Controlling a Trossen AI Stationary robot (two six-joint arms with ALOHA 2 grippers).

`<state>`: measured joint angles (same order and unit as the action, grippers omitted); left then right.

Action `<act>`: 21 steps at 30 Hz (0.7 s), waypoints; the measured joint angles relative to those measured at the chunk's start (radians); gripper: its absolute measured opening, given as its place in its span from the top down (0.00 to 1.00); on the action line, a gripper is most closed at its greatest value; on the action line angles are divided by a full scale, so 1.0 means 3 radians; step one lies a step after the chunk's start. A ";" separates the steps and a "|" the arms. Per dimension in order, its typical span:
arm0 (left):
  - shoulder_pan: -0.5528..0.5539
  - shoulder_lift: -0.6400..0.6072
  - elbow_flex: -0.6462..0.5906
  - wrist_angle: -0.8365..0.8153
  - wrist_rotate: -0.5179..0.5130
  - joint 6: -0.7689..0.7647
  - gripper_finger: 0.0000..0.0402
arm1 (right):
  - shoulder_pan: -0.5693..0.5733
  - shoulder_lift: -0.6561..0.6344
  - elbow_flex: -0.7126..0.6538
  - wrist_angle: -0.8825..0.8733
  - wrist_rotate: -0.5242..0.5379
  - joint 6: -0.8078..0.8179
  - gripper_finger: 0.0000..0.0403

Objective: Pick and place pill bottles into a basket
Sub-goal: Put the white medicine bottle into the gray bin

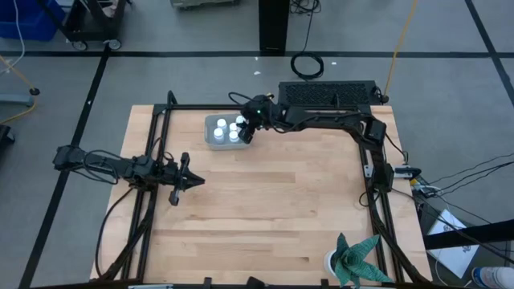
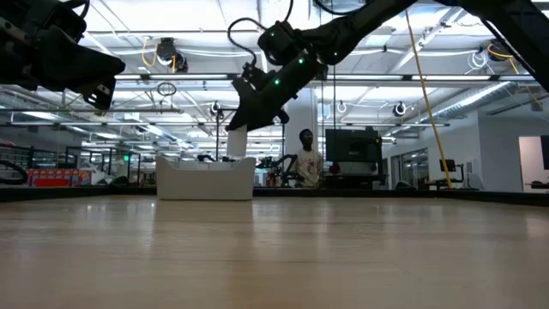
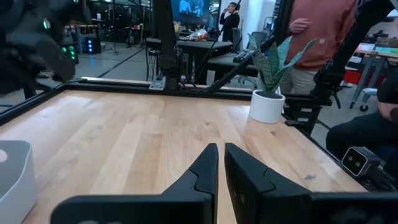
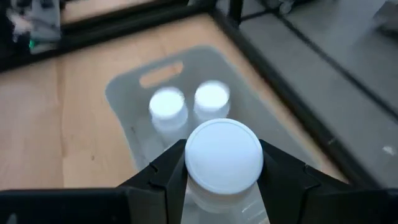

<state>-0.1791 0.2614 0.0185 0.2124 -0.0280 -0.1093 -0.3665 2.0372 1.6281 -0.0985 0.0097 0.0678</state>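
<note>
While the right gripper (image 4: 222,171) hangs over the basket (image 4: 124,93) pinching a pill bottle (image 4: 224,155) by its cap, two more bottles (image 4: 168,104) stand just ahead inside. Left gripper (image 3: 221,171): fingers pressed together, well apart from basket.

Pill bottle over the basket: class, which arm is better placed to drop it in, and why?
Right. The right gripper grips a pill bottle above the basket; the left gripper waits away, jaws shut.

The right gripper (image 1: 246,131) with its bottle (image 4: 224,155) crowds the basket (image 1: 210,136). Elsewhere open tabletop (image 1: 273,193) gives room; only the potted plant (image 1: 347,258) occupies a near corner.
</note>
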 joint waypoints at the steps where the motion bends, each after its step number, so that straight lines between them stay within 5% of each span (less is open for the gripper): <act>1: 0.0000 -0.0001 0.0000 0.0001 0.0000 0.0000 0.92 | -0.0003 0.0014 -0.0010 -0.0009 -0.0042 0.0007 0.63; 21: 0.0000 0.0000 0.0000 -0.0005 0.0000 0.0000 0.92 | -0.0047 0.0260 -0.0012 0.0011 -0.0036 0.0000 0.63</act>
<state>-0.1791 0.2615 0.0185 0.2111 -0.0280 -0.1093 -0.3805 2.1152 1.6245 -0.0951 -0.0013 0.0677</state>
